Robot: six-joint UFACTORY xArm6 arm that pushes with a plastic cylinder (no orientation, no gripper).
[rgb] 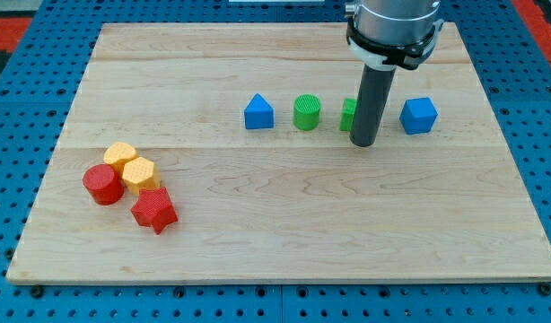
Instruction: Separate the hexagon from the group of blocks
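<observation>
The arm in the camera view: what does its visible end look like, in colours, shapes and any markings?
A silver-grey metal cylinder enters from the view's top, ringed by a black collar with a white band under it. Below hangs a straight dark grey cylindrical rod, plain and unmarked, ending at my tip. No cables or labels show.

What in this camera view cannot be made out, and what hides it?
- Green block behind my tip: mostly covered by the rod, shape unclear.
- Arm above the rod: cut off by the view's top.
- Two yellow blocks: which one is the hexagon is unclear.
</observation>
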